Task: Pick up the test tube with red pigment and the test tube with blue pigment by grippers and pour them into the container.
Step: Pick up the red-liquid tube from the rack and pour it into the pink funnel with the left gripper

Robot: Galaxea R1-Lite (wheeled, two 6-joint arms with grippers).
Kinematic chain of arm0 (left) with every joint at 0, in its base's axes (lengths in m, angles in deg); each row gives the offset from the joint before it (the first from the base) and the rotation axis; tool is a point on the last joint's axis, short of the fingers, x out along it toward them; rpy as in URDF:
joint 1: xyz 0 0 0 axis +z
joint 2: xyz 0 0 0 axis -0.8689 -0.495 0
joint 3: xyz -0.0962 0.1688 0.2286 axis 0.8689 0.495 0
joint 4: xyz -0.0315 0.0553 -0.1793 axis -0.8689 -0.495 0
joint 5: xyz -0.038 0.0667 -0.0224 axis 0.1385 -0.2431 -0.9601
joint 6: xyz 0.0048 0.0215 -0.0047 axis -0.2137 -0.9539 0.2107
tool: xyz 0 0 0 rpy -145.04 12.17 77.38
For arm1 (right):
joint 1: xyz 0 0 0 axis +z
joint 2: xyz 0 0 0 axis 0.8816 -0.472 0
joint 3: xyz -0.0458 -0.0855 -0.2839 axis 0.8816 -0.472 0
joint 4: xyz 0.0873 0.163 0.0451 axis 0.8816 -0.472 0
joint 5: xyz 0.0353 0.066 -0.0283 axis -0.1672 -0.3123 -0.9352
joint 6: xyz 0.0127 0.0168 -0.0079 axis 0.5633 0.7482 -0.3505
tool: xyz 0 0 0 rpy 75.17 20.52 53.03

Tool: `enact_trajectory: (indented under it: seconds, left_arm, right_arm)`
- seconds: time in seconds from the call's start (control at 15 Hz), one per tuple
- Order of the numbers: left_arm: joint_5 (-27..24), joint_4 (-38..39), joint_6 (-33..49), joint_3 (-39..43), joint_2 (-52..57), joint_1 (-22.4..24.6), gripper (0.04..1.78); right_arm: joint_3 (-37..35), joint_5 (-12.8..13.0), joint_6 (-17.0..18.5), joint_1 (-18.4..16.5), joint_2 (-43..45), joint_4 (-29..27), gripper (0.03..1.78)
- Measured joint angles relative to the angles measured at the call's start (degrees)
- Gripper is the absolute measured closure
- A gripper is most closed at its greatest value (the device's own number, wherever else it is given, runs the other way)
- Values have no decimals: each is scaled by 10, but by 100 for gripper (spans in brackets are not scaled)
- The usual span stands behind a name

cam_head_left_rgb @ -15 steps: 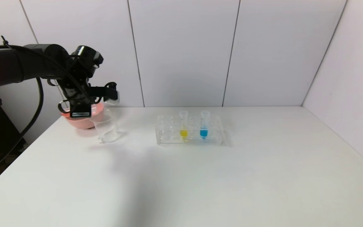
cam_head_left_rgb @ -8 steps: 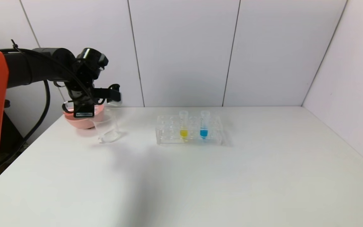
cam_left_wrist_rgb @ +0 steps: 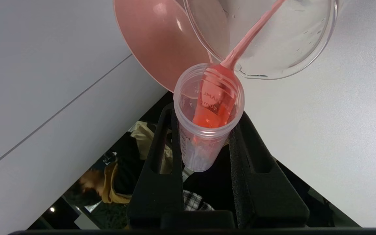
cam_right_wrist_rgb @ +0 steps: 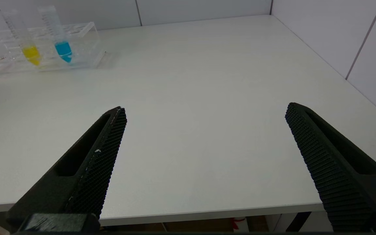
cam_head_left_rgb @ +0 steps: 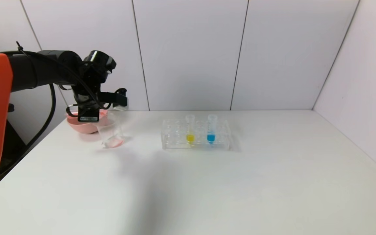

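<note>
My left gripper (cam_head_left_rgb: 117,99) is shut on the red test tube (cam_left_wrist_rgb: 207,114) and holds it tipped over the clear glass beaker (cam_head_left_rgb: 110,132). In the left wrist view a red stream runs from the tube's mouth into the beaker (cam_left_wrist_rgb: 305,49). Red liquid shows at the beaker's bottom in the head view. The blue test tube (cam_head_left_rgb: 211,129) stands upright in the clear rack (cam_head_left_rgb: 175,143) at the table's middle; it also shows in the right wrist view (cam_right_wrist_rgb: 59,36). My right gripper (cam_right_wrist_rgb: 204,120) is open and empty, at the table's near edge, out of the head view.
A pink round bowl (cam_head_left_rgb: 82,125) sits just behind and left of the beaker, near the table's left edge. A tube with yellow liquid (cam_head_left_rgb: 190,129) stands in the rack left of the blue one. White wall panels rise behind the table.
My left gripper has stayed roughly in place while tilting the tube. Red liquid has appeared at the beaker's bottom. The rack and its tubes have not moved.
</note>
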Motion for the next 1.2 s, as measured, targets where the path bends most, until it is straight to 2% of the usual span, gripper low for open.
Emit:
enact_trajectory:
  seconds: [0.53, 1.2]
  left_arm:
    - [13, 3, 0, 0, -3, -3, 139]
    - [58, -7, -16, 0, -1, -7, 139]
  right_arm:
    - [0, 0, 0, 0, 0, 0, 4]
    - [0, 0, 0, 0, 0, 0, 4]
